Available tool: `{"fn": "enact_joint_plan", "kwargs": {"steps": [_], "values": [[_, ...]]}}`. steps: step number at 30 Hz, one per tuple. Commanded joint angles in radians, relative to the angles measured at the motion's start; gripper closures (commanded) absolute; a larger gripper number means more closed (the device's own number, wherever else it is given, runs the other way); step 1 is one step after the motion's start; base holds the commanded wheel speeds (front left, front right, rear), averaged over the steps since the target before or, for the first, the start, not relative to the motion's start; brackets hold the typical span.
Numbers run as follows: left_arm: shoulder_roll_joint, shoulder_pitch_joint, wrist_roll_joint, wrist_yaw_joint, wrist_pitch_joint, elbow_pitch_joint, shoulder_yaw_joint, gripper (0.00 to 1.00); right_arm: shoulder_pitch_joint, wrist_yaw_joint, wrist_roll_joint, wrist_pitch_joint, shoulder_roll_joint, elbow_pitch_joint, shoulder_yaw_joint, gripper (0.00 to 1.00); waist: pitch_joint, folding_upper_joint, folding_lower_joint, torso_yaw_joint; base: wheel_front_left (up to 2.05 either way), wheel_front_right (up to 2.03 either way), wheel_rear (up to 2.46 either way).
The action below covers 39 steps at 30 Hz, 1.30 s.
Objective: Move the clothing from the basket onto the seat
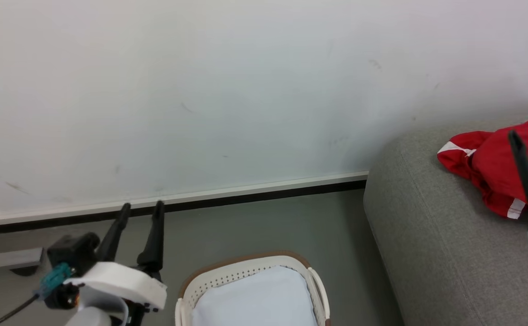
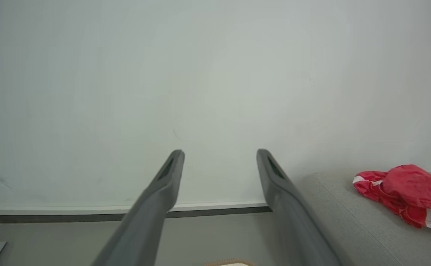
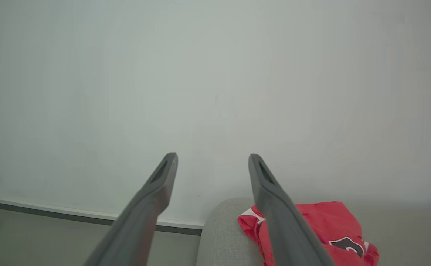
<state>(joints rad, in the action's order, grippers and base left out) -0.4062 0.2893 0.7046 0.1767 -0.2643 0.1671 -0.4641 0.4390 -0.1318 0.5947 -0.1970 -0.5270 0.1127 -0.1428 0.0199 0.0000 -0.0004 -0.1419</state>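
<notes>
Currently the seat (image 1: 427, 235), beside the basket (image 1: 246, 265), bears the bunched clothing (image 1: 486, 167) near its rounded end. Left gripper (image 1: 142, 206) and right gripper (image 3: 212, 159): fingers spread, empty. No snagging hazard: the right gripper is held well back from the clothing.

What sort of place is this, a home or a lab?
Likely a living-room corner, possibly a staged one: a grey fabric sofa with a red jersey lying on it, a laundry basket on the floor, and a bare white wall with a skirting board.
</notes>
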Motion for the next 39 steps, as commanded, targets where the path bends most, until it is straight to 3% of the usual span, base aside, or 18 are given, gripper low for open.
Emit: {"fn": "enact_joint_plan", "kwargs": {"steps": [1, 5, 10, 12, 14, 21, 30, 39], "values": [[0.012, -0.047, -0.003, -0.006, 0.000, -0.007, 0.031, 0.00, -0.063, 0.002, -0.025, 0.021, 0.045, -0.020, 0.016, 0.00, 0.012, 0.0000, 0.0004, 0.013, 0.00, 0.00, 0.00], [0.050, -0.132, -0.055, -0.004, 0.000, -0.034, 0.131, 0.00, -0.194, 0.002, -0.061, 0.085, 0.169, -0.045, 0.060, 0.00, 0.031, 0.0000, 0.0004, 0.025, 0.00, 0.00, 0.00], [0.122, -0.244, -0.153, -0.009, 0.000, -0.042, 0.235, 0.00, -0.336, 0.002, -0.092, 0.202, 0.269, -0.038, 0.060, 0.00, 0.048, 0.0000, 0.0004, 0.039, 0.00, 0.00, 0.00], [0.133, -0.261, -0.176, -0.017, 0.000, -0.036, 0.248, 0.00, -0.356, 0.002, -0.098, 0.230, 0.276, -0.030, 0.055, 0.00, 0.049, 0.0000, 0.0004, 0.040, 0.00, 0.00, 0.00], [0.160, -0.302, -0.249, -0.038, 0.000, -0.014, 0.295, 0.00, -0.388, 0.002, -0.109, 0.329, 0.293, -0.002, 0.004, 0.00, 0.047, 0.0000, 0.0004, 0.042, 0.00, 0.00, 0.00], [0.235, -0.345, -0.372, -0.096, 0.000, 0.015, 0.382, 0.00, -0.389, 0.002, -0.113, 0.449, 0.300, 0.110, -0.084, 0.00, 0.046, 0.0000, 0.0004, 0.042, 0.00, 0.00, 0.00], [0.310, -0.339, -0.452, -0.201, 0.000, 0.077, 0.483, 0.00, -0.341, 0.002, -0.145, 0.462, 0.384, 0.206, -0.092, 0.00, 0.041, 0.0000, 0.0004, 0.040, 0.00, 0.00, 0.00], [0.341, -0.323, -0.516, -0.244, 0.000, 0.097, 0.532, 0.00, -0.325, 0.002, -0.153, 0.463, 0.384, 0.218, -0.093, 0.00, 0.040, 0.0000, 0.0004, 0.047, 0.00, 0.00, 0.00]]}}
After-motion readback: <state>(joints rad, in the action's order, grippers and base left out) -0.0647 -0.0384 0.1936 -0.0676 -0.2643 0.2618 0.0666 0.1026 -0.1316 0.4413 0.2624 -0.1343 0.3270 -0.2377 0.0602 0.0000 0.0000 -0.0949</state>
